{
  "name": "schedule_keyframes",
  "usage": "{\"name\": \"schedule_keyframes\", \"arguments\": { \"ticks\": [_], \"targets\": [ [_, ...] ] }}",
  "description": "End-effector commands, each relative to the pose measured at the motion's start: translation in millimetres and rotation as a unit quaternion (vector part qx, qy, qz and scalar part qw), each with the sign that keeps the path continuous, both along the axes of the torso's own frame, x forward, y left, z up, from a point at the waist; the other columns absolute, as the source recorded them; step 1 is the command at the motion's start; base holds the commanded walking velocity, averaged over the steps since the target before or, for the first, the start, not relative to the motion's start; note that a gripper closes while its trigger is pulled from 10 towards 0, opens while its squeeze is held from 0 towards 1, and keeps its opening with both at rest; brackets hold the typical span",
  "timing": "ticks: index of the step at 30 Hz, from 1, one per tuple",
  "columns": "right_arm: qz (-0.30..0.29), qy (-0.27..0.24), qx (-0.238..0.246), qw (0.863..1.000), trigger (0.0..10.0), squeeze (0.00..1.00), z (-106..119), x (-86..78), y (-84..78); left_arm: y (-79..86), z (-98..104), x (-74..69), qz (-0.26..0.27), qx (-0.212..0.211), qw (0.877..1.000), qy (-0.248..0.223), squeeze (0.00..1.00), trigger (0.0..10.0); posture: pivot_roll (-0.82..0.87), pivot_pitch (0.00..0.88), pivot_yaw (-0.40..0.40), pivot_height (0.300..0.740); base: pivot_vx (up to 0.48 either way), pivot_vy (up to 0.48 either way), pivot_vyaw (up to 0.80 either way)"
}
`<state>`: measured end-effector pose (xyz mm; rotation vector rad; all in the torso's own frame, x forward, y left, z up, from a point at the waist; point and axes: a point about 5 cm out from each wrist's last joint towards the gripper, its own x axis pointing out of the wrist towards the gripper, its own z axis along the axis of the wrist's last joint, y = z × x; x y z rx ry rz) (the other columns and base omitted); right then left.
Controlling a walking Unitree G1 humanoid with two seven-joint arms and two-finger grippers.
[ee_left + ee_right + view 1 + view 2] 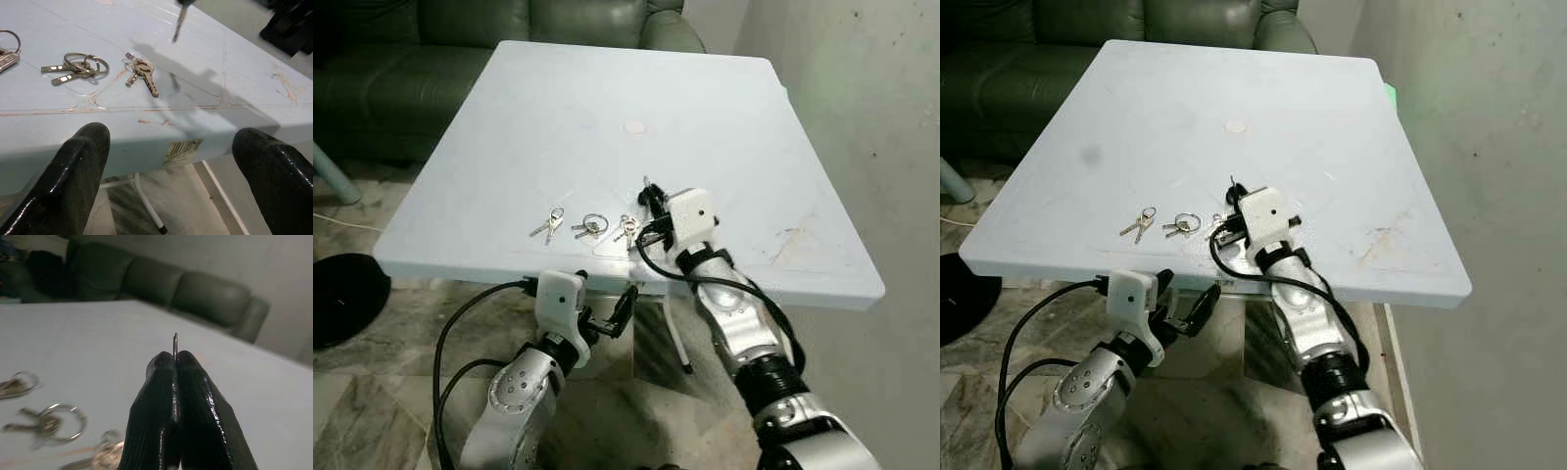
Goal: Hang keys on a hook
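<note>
A dark green sofa (509, 39) stands behind the pale blue tabletop (558, 108). Near the front edge lie three key sets in a row: the left keys (549, 223), the middle keys (590, 227) and the right keys (626, 228). Below that edge the left claw (607, 318) hangs with its fingers spread wide, holding nothing. A barcode sticker (183, 148) sits on the edge face; its print is too small to read. Just beside the right keys, the right claw (649, 201) is pinched tight on a thin metal piece (175, 345).
</note>
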<state>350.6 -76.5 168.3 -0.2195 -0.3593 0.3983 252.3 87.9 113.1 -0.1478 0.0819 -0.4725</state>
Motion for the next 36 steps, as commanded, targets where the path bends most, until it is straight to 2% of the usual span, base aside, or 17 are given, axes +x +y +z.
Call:
{"name": "schedule_keyframes", "arguments": {
  "ticks": [1,3,4,5,6,7,9,12,16,19,22,26,30,34,36],
  "targets": [
    [-0.009,0.0,0.01,1.0,10.0,0.0,1.9,-1.1,-2.3,0.0,0.9,2.7,0.007,-0.003,1.0,-0.003,0.0,10.0,0.06,0.119,-0.085,0.74,0.0,0.0,0.0],
    [-0.009,0.0,0.01,1.0,10.0,0.0,1.9,-1.1,-2.3,0.0,0.9,2.7,0.007,-0.003,1.0,-0.003,0.0,10.0,0.06,0.119,-0.085,0.74,0.0,0.0,0.0],
    [-0.013,0.024,0.072,0.997,10.0,0.0,3.6,-0.7,-9.1,2.8,6.0,7.4,0.021,-0.011,1.0,-0.014,0.0,10.0,0.06,0.116,-0.085,0.74,0.0,0.0,0.0],
    [-0.013,0.024,0.072,0.997,10.0,0.0,3.6,-0.7,-9.1,2.8,6.0,7.4,0.021,-0.011,1.0,-0.014,0.0,10.0,0.06,0.116,-0.085,0.74,0.0,0.0,0.0],
    [-0.013,0.042,0.132,0.99,10.0,0.0,3.6,-2.4,-17.4,6.8,13.6,13.2,0.041,-0.027,0.998,-0.026,0.0,10.0,0.05,0.113,-0.085,0.74,0.0,0.0,0.0],
    [-0.007,0.057,0.17,0.984,10.0,0.0,1.8,-4.7,-23.2,10.8,21.0,17.5,0.059,-0.044,0.996,-0.041,0.0,10.0,0.05,0.113,-0.085,0.74,0.0,0.0,0.0],
    [-0.005,0.05,0.169,0.984,10.0,0.0,-0.8,-9.3,-28.1,16.3,27.3,21.0,0.08,-0.058,0.994,-0.053,0.0,10.0,0.05,0.11,-0.083,0.74,0.0,0.0,0.0],
    [-0.02,0.042,0.14,0.989,10.0,0.0,-7.0,-15.6,-34.8,24.1,33.9,23.7,0.105,-0.064,0.99,-0.071,0.0,10.0,0.04,0.108,-0.08,0.74,0.0,0.0,0.0],
    [-0.059,0.048,0.141,0.987,10.0,0.0,-11.8,-29.9,-50.2,45.0,39.9,25.6,0.169,-0.021,0.98,-0.101,0.0,10.0,0.03,0.103,-0.068,0.74,0.0,0.0,0.0],
    [-0.077,0.052,0.147,0.985,10.0,0.0,-13.4,-40.8,-60.9,53.6,34.9,25.3,0.175,-0.014,0.979,-0.099,0.0,10.0,0.03,0.096,-0.062,0.74,0.0,0.0,0.0],
    [-0.092,0.058,0.146,0.983,10.0,0.0,-18.4,-44.5,-67.4,59.4,28.1,25.2,0.183,-0.009,0.979,-0.089,0.0,10.0,0.02,0.092,-0.058,0.74,0.0,0.0,0.0],
    [-0.116,0.063,0.12,0.984,10.0,0.0,-26.7,-51.2,-78.2,67.4,22.1,27.3,0.198,-0.018,0.977,-0.076,0.0,10.0,0.02,0.087,-0.049,0.74,0.0,0.0,0.0],
    [-0.148,0.079,0.105,0.98,10.0,0.0,-32.7,-52.1,-90.4,74.6,21.7,33.7,0.198,-0.024,0.977,-0.071,0.0,10.0,0.01,0.08,-0.046,0.74,0.0,0.0,0.0],
    [-0.165,0.102,0.09,0.977,10.0,0.0,-37.2,-46.1,-94.8,83.9,21.6,47.5,0.203,-0.024,0.977,-0.067,0.0,10.0,0.0,0.077,-0.048,0.74,0.0,0.0,-0.14],
    [-0.165,0.106,0.087,0.977,10.0,0.0,-37.6,-44.0,-94.4,82.9,23.4,52.3,0.198,-0.023,0.977,-0.071,0.0,10.0,0.0,0.076,-0.048,0.74,0.0,0.0,-0.64]
  ]
}}
